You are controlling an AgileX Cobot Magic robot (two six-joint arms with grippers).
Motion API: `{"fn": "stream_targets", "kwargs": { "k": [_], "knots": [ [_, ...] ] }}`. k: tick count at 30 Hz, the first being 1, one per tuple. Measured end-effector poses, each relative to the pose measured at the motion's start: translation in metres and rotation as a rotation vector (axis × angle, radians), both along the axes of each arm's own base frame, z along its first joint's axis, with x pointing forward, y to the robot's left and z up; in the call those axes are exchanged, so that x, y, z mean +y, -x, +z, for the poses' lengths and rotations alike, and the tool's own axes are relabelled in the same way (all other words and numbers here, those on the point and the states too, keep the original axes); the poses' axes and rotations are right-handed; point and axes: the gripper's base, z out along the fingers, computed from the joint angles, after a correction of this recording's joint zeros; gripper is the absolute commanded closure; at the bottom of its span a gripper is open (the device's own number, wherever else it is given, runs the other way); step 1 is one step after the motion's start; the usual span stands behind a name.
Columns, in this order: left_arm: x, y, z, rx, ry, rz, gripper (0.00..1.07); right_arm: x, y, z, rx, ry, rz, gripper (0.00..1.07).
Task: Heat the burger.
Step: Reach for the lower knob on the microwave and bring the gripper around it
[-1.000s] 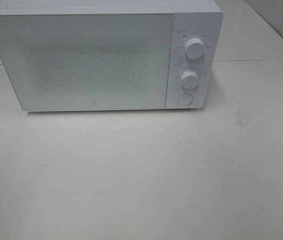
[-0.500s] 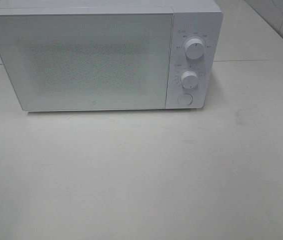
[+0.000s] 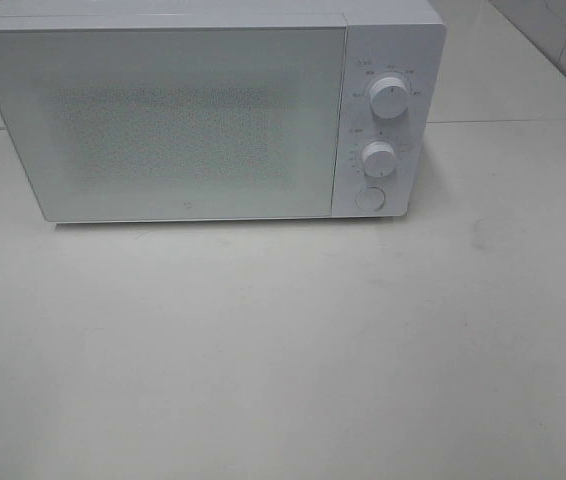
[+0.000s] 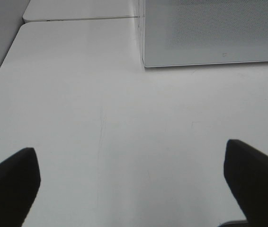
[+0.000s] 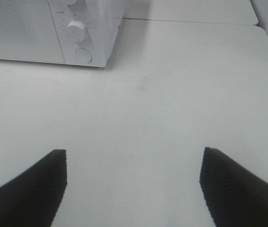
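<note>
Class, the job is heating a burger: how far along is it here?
Done: nothing provable; no burger shows and the microwave is shut. In hand: nothing; the left gripper and right gripper hang open and empty over the table. Left: possibly everything, including turning the knobs.

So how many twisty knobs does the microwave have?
2. The upper knob sits near the top of the microwave's control panel. The lower knob is just beneath it, above a flat round button. No others show on this front.

Glossy white microwave [image 3: 208, 110], dotted matt door panel, smooth, perhaps laminate table [image 3: 283, 350]
</note>
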Motion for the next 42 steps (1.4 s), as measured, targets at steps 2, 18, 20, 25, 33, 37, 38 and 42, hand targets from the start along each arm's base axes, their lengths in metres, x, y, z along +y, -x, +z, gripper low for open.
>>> {"fn": "stream_targets", "kwargs": {
  "k": [2,18,20,25,33,37,38,42],
  "knots": [
    [0.0,0.0,0.0,0.0,0.0,0.0,0.08,0.0,0.0,0.0,0.0,0.0,0.0,0.32],
    [0.0,0.0,0.0,0.0,0.0,0.0,0.08,0.0,0.0,0.0,0.0,0.0,0.0,0.32],
    [0.0,0.0,0.0,0.0,0.0,0.0,0.08,0.0,0.0,0.0,0.0,0.0,0.0,0.32],
    [0.0,0.0,0.0,0.0,0.0,0.0,0.08,0.0,0.0,0.0,0.0,0.0,0.0,0.32],
    [0.0,0.0,0.0,0.0,0.0,0.0,0.08,0.002,-0.014,0.011,0.012,0.002,0.001,0.32],
    [0.0,0.0,0.0,0.0,0.0,0.0,0.08,0.003,-0.026,0.018,-0.016,0.0,0.003,0.32],
    [0.0,0.0,0.0,0.0,0.0,0.0,0.08,0.005,-0.035,0.022,-0.032,-0.002,0.004,0.32],
    [0.0,0.0,0.0,0.0,0.0,0.0,0.08,0.007,-0.054,0.027,-0.044,-0.002,0.006,0.32]
  ]
}}
